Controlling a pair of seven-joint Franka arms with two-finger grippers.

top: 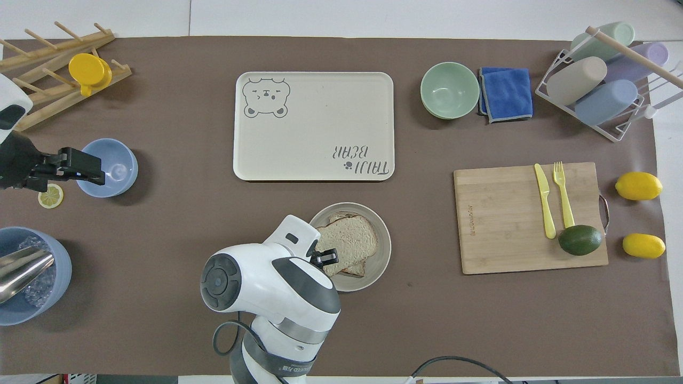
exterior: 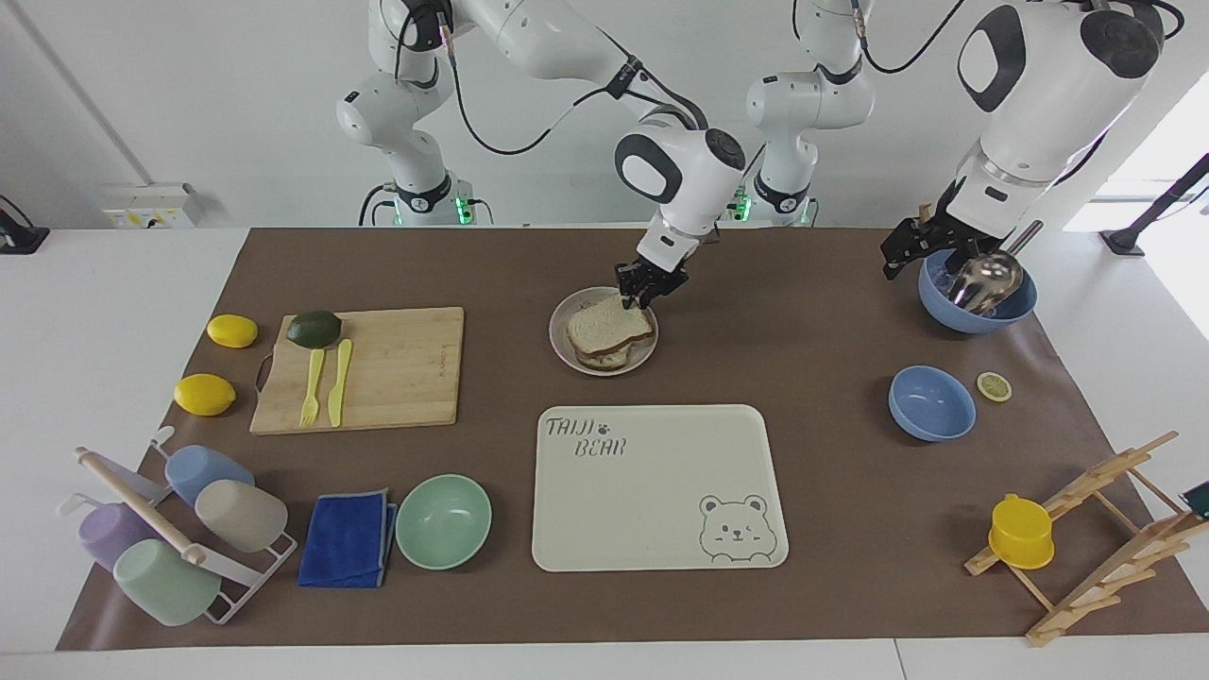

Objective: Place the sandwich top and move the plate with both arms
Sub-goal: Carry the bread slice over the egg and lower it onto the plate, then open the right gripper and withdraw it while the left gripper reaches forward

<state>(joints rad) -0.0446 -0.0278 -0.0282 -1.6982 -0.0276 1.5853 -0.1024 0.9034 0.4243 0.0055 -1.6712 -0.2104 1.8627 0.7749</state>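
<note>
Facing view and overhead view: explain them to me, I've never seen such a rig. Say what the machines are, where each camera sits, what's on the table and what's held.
These are two white robot arms with small black grippers at a table. One camera faces them from across the table, and the other looks down from above their own end.

The right gripper is at the edge of the sandwich top, which lies on the stack on the plate. Whether it grips the slice cannot be told.

The left gripper waits, open and empty, above a small, empty blue bowl. A tray and a cutting board also lie there.
</note>
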